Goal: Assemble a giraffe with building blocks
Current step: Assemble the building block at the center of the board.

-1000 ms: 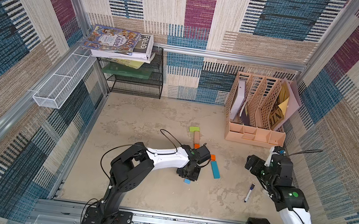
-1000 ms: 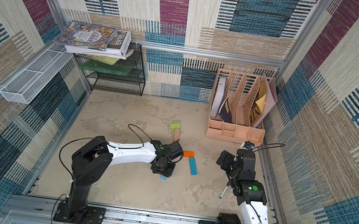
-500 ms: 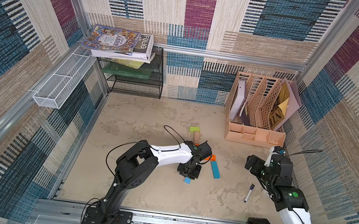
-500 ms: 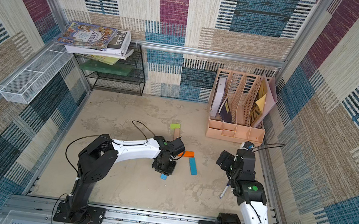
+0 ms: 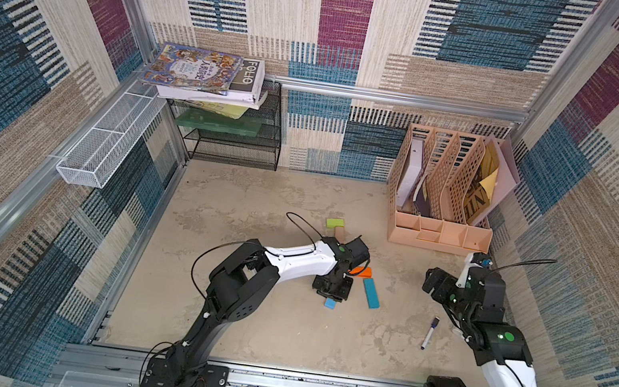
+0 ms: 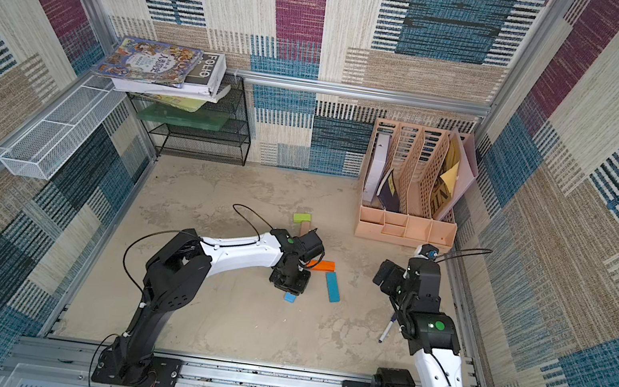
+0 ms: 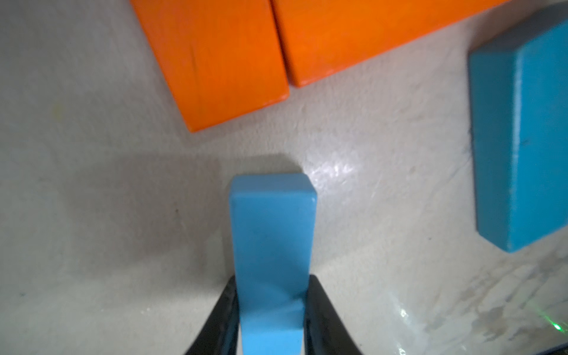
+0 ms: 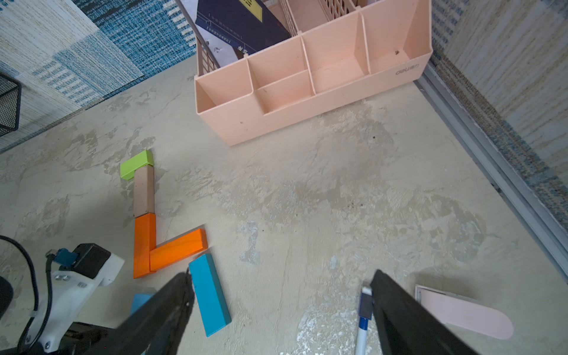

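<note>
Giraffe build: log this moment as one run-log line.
left gripper: shut on blue block | right gripper: open, empty | laid: green block, tan block, orange L, second blue block | pending: held block

Robot lab test cell, office-desk mock-up: carpet-tile walls point(image 5: 493, 30), aluminium frame point(image 5: 398, 98) behind file rack point(image 5: 437, 236); wire shelf point(image 5: 236, 155) with books point(image 5: 196, 71) along wall from rack; two arms point(image 5: 297, 260) bolted opposite rack.
</note>
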